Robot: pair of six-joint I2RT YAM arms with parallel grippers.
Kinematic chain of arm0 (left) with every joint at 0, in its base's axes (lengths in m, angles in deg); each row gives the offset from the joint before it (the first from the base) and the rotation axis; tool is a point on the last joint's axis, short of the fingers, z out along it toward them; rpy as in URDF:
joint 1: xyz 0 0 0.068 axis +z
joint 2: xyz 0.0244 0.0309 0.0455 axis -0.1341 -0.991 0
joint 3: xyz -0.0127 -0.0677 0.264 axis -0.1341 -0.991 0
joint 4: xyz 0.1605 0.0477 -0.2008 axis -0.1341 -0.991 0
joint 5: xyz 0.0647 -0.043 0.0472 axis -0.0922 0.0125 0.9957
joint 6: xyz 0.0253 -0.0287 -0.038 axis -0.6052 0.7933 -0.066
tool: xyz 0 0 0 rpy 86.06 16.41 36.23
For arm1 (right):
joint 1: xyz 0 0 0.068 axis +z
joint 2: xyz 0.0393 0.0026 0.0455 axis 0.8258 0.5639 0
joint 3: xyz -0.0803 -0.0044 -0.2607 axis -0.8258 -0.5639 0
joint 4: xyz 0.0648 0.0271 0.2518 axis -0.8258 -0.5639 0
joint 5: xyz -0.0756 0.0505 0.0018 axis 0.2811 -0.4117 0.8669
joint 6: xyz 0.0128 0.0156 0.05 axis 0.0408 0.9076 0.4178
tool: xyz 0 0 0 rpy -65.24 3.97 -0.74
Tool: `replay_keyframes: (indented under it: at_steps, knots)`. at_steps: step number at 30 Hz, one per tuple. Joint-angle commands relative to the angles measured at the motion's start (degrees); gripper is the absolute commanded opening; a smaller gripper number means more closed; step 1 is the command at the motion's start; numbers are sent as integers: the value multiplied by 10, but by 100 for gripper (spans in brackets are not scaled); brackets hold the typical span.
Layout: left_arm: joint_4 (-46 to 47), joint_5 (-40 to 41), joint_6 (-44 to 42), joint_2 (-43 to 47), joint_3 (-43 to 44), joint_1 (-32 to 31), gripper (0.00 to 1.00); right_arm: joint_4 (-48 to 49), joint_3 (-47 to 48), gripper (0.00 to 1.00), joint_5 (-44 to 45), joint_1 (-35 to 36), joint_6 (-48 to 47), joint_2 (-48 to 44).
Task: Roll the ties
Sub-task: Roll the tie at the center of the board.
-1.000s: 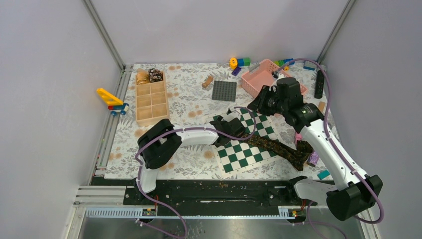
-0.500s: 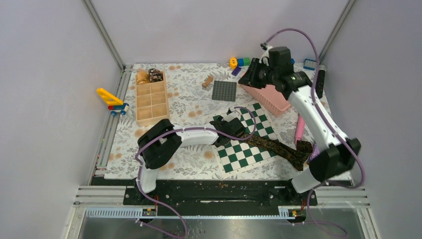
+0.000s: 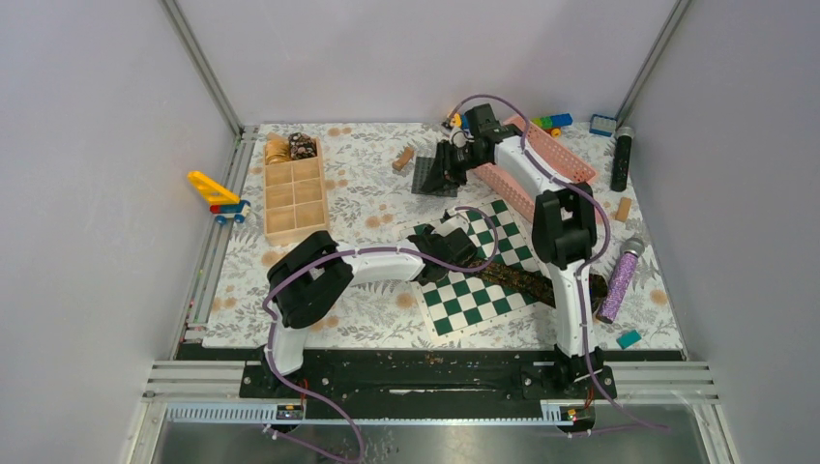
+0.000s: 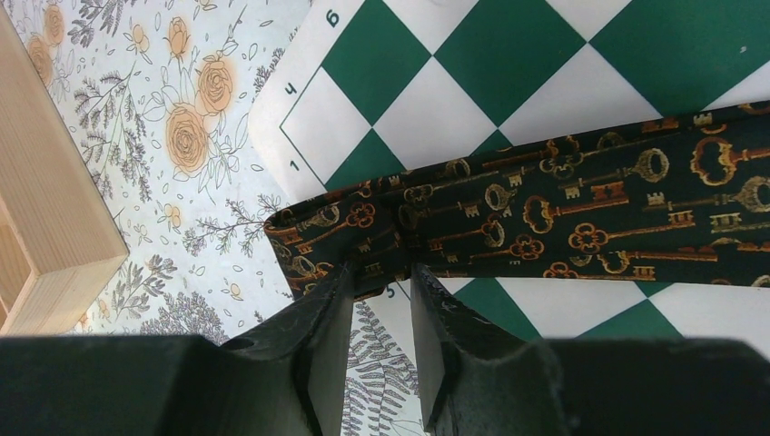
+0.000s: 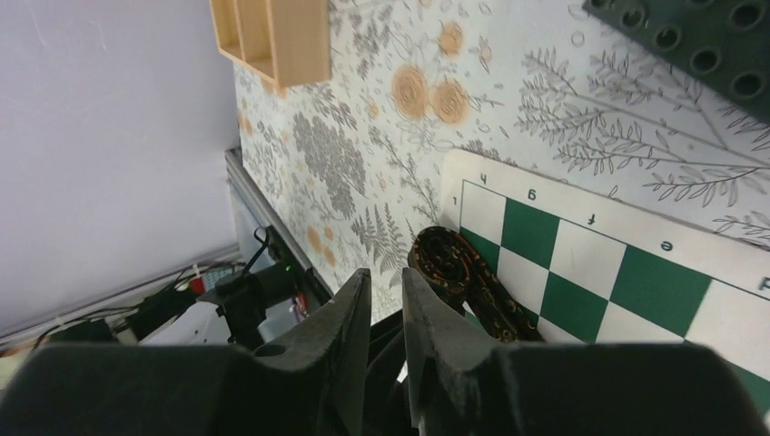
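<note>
A dark tie (image 3: 541, 282) with a gold key pattern lies stretched across the green chessboard mat (image 3: 471, 302). My left gripper (image 3: 452, 244) is at its near end. In the left wrist view the jaws (image 4: 381, 270) are partly open over the folded tip of this tie (image 4: 581, 204). My right gripper (image 3: 446, 166) hovers at the far middle over the grey baseplate (image 3: 432, 184). Its fingers (image 5: 386, 272) stand a narrow gap apart, holding nothing, and that view looks down on the tie's curled end (image 5: 445, 259). A golden-tan coil (image 3: 278, 148) and a dark coil (image 3: 304, 145) sit in the wooden tray (image 3: 295, 208).
A pink basket (image 3: 556, 155) lies behind the right arm. A purple microphone (image 3: 619, 280), a black cylinder (image 3: 622, 159) and a teal block (image 3: 629, 338) are at the right. A yellow toy (image 3: 218, 193) sits off the mat's left edge, and a wooden block (image 3: 403, 158) at the back.
The right arm moved left and down to over the grey baseplate, uncovering the microphone. The left arm and the tie have not moved.
</note>
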Motion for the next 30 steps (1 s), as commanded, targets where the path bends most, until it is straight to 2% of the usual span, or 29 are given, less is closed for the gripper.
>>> replay_keyframes:
  at_steps: [1, 12, 20, 30]
  knots:
    - [17, -11, -3, 0, 0, -2, 30, -28, 18, 26, -87, 21, -9, 30]
    - [20, -14, 2, 0, -4, -2, 29, -11, -54, 26, -151, 70, -40, 62]
    - [22, -13, 3, 1, -5, -2, 29, -11, -59, 26, -110, 86, -37, 84]
    - [21, -14, 1, 0, -3, -2, 29, -10, -93, 20, -65, 88, -42, 76]
